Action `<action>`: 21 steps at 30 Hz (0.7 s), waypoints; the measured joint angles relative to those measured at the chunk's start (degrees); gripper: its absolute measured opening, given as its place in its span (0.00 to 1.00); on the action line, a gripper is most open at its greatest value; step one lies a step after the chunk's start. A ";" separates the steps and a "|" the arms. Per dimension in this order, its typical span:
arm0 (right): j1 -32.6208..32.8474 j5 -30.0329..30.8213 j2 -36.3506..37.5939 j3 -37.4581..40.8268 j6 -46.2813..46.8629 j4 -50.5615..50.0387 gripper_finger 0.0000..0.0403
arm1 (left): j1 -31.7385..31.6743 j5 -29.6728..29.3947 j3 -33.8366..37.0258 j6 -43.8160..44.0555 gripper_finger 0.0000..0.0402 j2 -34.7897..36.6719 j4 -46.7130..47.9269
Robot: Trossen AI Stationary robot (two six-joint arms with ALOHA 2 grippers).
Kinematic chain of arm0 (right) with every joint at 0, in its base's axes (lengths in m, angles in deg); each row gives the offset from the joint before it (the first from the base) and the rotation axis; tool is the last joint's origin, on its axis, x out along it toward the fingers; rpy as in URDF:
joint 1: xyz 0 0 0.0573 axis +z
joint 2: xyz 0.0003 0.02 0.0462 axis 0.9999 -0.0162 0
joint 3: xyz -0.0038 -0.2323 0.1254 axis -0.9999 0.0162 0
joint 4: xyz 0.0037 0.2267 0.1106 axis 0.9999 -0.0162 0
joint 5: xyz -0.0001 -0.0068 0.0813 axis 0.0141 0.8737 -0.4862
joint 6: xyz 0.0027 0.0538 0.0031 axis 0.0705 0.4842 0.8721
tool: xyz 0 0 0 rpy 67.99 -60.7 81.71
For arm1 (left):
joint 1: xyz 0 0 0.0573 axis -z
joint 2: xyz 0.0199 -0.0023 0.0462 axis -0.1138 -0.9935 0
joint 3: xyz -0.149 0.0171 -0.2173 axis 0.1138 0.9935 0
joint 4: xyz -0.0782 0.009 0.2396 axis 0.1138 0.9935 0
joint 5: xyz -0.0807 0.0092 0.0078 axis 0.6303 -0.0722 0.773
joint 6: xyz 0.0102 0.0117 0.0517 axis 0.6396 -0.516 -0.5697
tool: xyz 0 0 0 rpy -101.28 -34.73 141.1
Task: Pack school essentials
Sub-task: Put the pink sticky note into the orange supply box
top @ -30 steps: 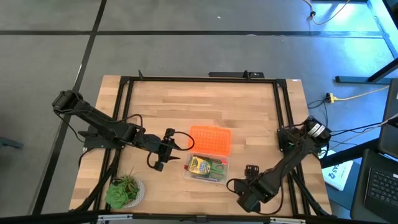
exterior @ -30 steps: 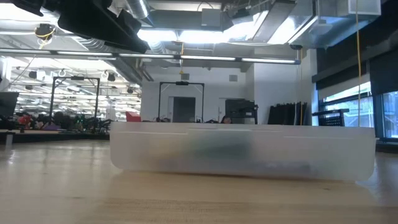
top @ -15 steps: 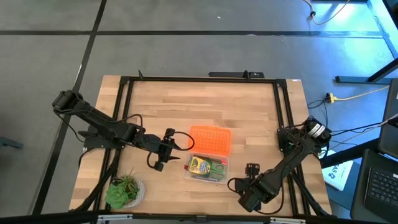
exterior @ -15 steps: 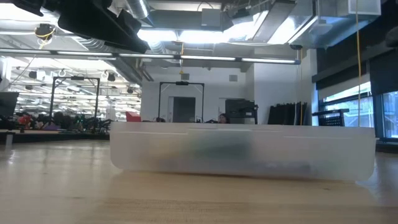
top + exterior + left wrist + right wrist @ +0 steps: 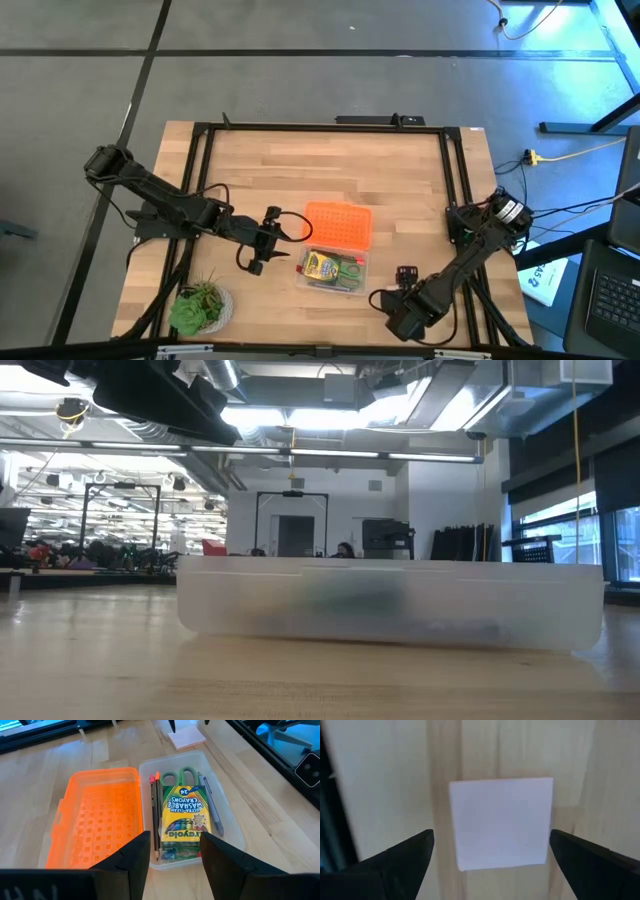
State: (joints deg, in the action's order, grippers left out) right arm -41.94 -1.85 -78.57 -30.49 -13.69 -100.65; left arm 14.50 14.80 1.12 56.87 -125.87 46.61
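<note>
1. Surface (image 5: 330, 170) of pale wood carries everything, with the green potted plant (image 5: 199, 306) at its near left corner.
2. Orange lid (image 5: 338, 224) lies flipped open beside the clear case (image 5: 333, 271).
3. Inside the case sit the crayon box (image 5: 185, 816), green-handled scissors (image 5: 178, 774), two pencils (image 5: 154, 805) and a pen (image 5: 212, 805).
4. My left tool (image 5: 258, 252) hovers just left of the case, fingers (image 5: 134, 857) spread and empty.
5. My right tool (image 5: 405, 272) hangs right of the case, spread wide directly over the square note pad (image 5: 501, 822), not gripping it.
</note>
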 joint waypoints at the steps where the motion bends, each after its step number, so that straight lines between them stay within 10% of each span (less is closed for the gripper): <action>1: -0.01 0.10 0.00 0.30 0.12 0.05 0.99 | -0.02 0.01 0.00 0.00 0.41 0.00 0.00; 21: -1.92 -0.10 0.20 5.82 -3.42 6.53 0.99 | -0.02 0.01 0.00 0.00 0.41 0.01 0.00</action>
State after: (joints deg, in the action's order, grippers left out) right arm -43.86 -1.96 -78.37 -24.67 -17.10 -94.13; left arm 14.48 14.81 1.12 56.87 -125.86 46.61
